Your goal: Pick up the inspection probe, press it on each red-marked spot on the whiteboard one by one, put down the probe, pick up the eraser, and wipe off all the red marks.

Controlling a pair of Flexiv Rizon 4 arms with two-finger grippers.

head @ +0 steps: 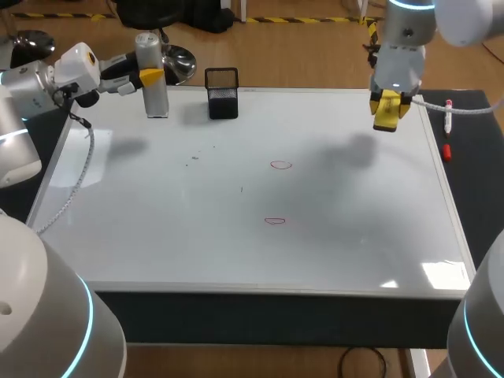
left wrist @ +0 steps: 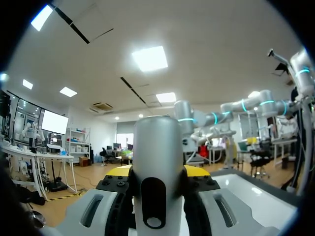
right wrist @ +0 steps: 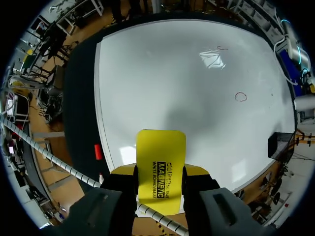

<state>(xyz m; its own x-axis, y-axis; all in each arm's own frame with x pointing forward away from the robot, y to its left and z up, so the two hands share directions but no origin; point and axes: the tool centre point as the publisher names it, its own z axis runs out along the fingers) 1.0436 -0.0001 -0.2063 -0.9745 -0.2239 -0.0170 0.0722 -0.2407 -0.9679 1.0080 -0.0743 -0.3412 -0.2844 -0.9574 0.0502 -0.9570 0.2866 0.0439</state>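
Showed the probe [head: 154, 94] upright, long axis vertical, clamped in the left gripper [head: 150, 77] at the far left edge of the whiteboard [head: 157, 220]. Showed the eraser [right wrist: 161, 157] pinched by the right gripper [right wrist: 160, 171] above the far right corner, long axis running out past the fingers. Placed a mesh cup [head: 222, 93] just beside the probe, contents not discernible. Left 2 red marks [head: 280, 164] [head: 274, 221] mid-board, well apart from both grippers.

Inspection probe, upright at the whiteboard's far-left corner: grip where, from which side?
Mid-barrel of the inspection probe, level from its left, as the left gripper has it: an upright round cylinder, so two opposite sides clamp squarely.
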